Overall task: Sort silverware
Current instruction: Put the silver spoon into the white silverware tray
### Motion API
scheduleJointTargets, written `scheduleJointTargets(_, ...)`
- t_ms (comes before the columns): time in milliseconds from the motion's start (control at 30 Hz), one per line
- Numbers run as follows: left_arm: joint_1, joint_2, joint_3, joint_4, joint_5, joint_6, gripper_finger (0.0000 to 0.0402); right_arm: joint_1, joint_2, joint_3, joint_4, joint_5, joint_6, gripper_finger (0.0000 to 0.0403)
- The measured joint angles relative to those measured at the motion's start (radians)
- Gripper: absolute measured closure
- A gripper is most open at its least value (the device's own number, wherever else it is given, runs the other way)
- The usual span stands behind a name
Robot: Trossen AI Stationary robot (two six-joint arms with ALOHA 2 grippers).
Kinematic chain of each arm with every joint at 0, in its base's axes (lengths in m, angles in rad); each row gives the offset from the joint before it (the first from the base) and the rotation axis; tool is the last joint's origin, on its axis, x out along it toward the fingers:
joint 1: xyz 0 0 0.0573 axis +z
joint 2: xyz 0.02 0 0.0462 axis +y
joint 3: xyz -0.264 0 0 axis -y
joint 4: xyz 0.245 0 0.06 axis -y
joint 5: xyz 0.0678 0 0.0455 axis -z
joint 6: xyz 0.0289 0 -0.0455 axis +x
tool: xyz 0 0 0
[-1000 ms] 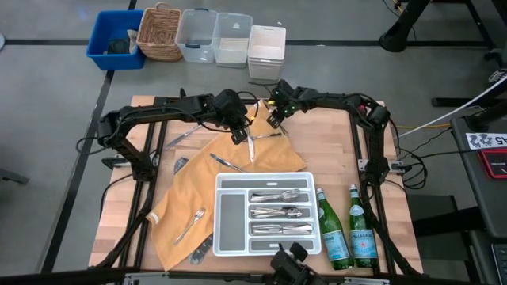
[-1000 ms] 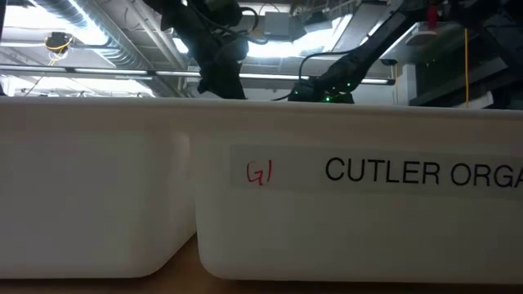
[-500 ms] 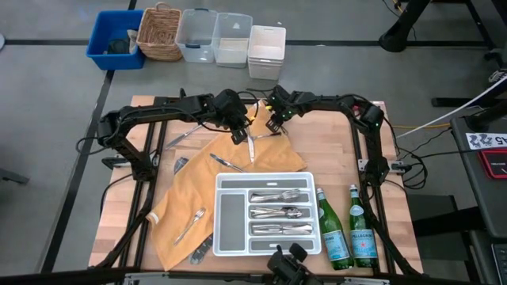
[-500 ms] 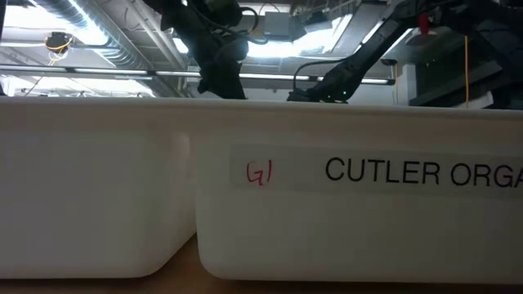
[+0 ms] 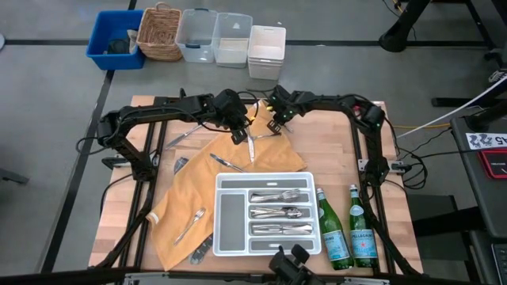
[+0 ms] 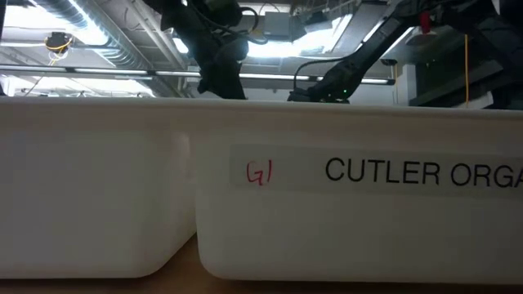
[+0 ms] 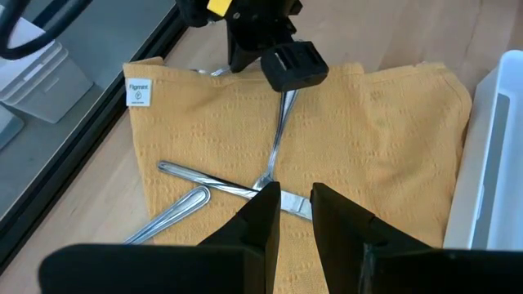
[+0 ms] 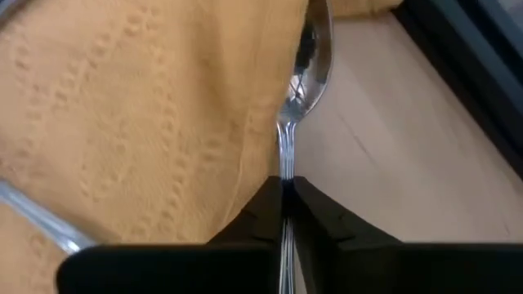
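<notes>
An orange cloth (image 5: 230, 186) lies on the wooden table with silverware scattered on it. My right gripper (image 5: 276, 124) is at the cloth's far edge and is shut on a spoon (image 8: 309, 49). My left gripper (image 5: 238, 134) is close to its left, open. Its fingertips (image 7: 292, 200) are well above the spot where a table knife (image 7: 214, 184) crosses another utensil. They touch neither one. A white divided tray (image 5: 224, 214) near the front holds several sorted pieces. My right gripper pinches the spoon's slim handle (image 8: 286, 167) between its two fingers, a short way behind the bowl. The fingers lie along the handle. The bowl (image 8: 312, 45) points away from the gripper, over the cloth's edge and the bare wood. The rest of the handle reaches away from my left gripper.
Another utensil (image 7: 170, 217) lies by the knife, and a fork (image 5: 190, 226) lies on the cloth's near left. Two green bottles (image 5: 347, 231) stand right of the tray. The tray's wall (image 6: 327, 196) fills the low view. Bins (image 5: 198, 36) stand beyond the far edge.
My right gripper has moved down toward the table and closed on the spoon.
</notes>
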Motion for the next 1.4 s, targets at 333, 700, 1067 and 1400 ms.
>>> scheduleJointTargets(333,0.0,0.0,0.0,0.0,0.0,0.0,0.0341,-0.015,-0.016,0.002,-0.122,0.017,0.0,0.0394)
scheduleJointTargets(700,0.001,0.0,0.0,0.026,0.0,-0.1,0.0341,-0.042,-0.177,-0.002,-0.227,0.072,0.022,0.0403)
scheduleJointTargets(1067,-0.01,0.0,0.0,0.264,0.0,-0.394,0.0341,-0.039,-0.383,-0.001,-0.11,-0.028,0.185,0.0403)
scheduleJointTargets(1400,-0.023,0.0,0.0,0.363,0.003,-0.199,0.0341,-0.039,-0.462,-0.001,0.188,-0.283,0.277,0.0403)
